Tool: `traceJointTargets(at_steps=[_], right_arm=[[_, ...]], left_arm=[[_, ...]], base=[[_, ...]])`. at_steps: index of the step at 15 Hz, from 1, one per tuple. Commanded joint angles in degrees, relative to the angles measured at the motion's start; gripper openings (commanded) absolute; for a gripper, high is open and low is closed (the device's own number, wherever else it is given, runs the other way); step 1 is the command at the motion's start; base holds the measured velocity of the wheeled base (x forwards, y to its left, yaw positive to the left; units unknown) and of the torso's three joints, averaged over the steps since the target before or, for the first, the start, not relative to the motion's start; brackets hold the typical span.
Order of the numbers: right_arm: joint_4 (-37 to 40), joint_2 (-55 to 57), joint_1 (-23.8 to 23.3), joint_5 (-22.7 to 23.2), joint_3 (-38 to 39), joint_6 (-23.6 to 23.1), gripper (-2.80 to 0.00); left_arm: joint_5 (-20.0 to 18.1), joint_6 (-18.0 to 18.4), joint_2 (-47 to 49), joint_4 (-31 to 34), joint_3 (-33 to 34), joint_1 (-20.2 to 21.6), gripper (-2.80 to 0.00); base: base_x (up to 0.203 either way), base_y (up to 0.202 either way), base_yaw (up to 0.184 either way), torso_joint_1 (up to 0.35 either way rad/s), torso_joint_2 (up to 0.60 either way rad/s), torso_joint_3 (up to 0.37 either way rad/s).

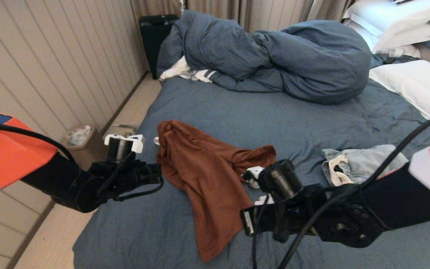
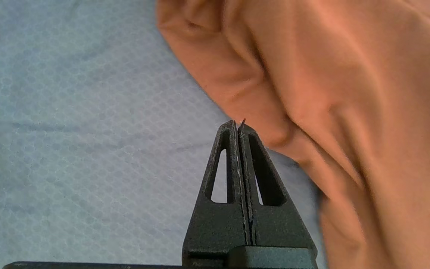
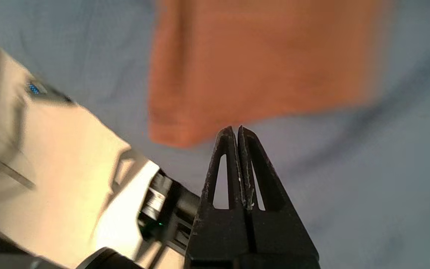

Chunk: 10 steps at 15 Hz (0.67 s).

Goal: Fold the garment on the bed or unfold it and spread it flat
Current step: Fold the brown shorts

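A rust-brown garment [image 1: 203, 175] lies crumpled and partly folded over itself on the slate-blue sheet of the bed [image 1: 274, 123], near its left edge. My left gripper [image 2: 237, 123] is shut beside the garment's [image 2: 330, 93] left edge, with no cloth between its fingers. My left arm [image 1: 88, 186] reaches in from the left, level with the garment's upper part. My right gripper [image 3: 236, 129] is also shut and empty, hanging over bare sheet just off the garment's [image 3: 259, 67] hem. The right arm [image 1: 349, 216] crosses in from the right.
A pale grey garment with a white drawstring [image 1: 360, 162] lies right of the brown one. A bunched blue duvet [image 1: 274, 56] and white pillows [image 1: 416, 84] fill the far side. A wastebasket [image 1: 78, 136] and a black suitcase [image 1: 155, 37] stand on the floor along the panelled wall.
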Motion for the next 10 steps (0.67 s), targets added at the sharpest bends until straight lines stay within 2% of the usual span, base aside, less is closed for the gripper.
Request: traceJointTargets(at_steps=[1, 5, 10], right_arm=[[2.5, 8.7, 5.9, -6.6, -6.9, -0.3, 0.0], [2.4, 14.1, 7.2, -7.5, -7.8, -4.4, 0.0], [1.9, 18.4, 10.6, -7.9, -11.9, -4.0, 0.0]], left_arm=[[0.5, -0.1, 1.9, -0.3, -0.3, 0.1, -2.8], [0.6, -0.1, 0.9, -0.3, -0.1, 0.1, -2.8], [0.6, -0.1, 1.2, -0.3, 0.1, 0.1, -2.8]], base=[[0.0, 0.0, 0.0, 0.0, 0.0, 0.0], [0.0, 0.0, 0.0, 0.0, 0.0, 0.0], [0.0, 0.0, 0.0, 0.0, 0.0, 0.0]])
